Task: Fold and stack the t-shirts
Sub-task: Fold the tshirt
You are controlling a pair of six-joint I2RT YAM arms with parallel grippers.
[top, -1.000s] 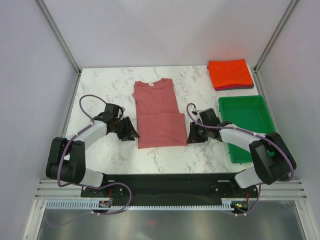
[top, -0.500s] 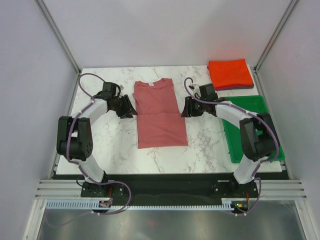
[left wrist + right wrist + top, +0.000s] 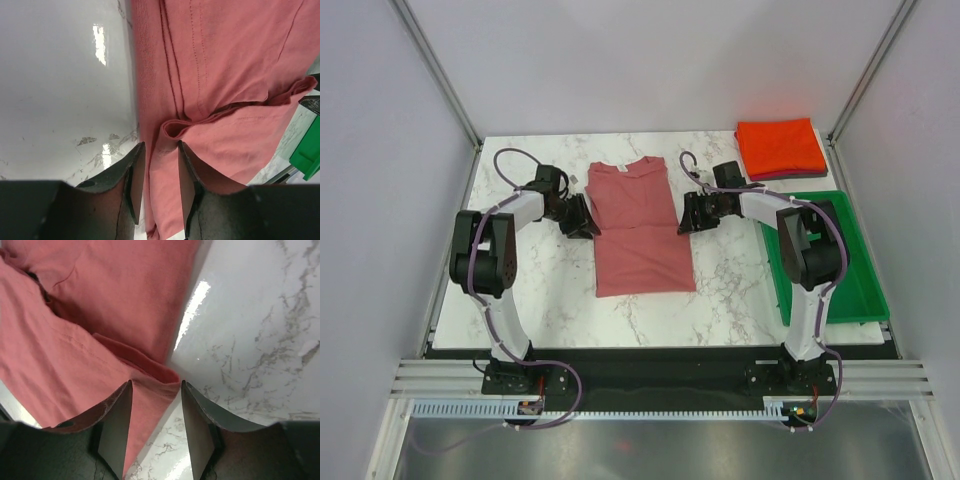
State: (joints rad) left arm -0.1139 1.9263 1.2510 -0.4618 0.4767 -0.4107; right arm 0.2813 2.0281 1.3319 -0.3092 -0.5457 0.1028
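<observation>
T-shirts: two of three look done, the orange-red t-shirt point(image 3: 778, 145) folded on the maroon t-shirt point(image 3: 792, 176) at the far right corner of the table point(image 3: 530, 290). Your rose-red t-shirt point(image 3: 635, 250) lies mid-table as a long strip with a cross fold, not yet squared or stacked. Left gripper point(image 3: 582, 215) and right gripper point(image 3: 688, 213) straddle its side edges at that fold, jaws parted, nothing pinched. A second ago both sat nearer the hem; the shirt lies unchanged.

The maroon tee point(image 3: 795, 176) shows only an edge — the orange tee point(image 3: 780, 146) covers it.
</observation>
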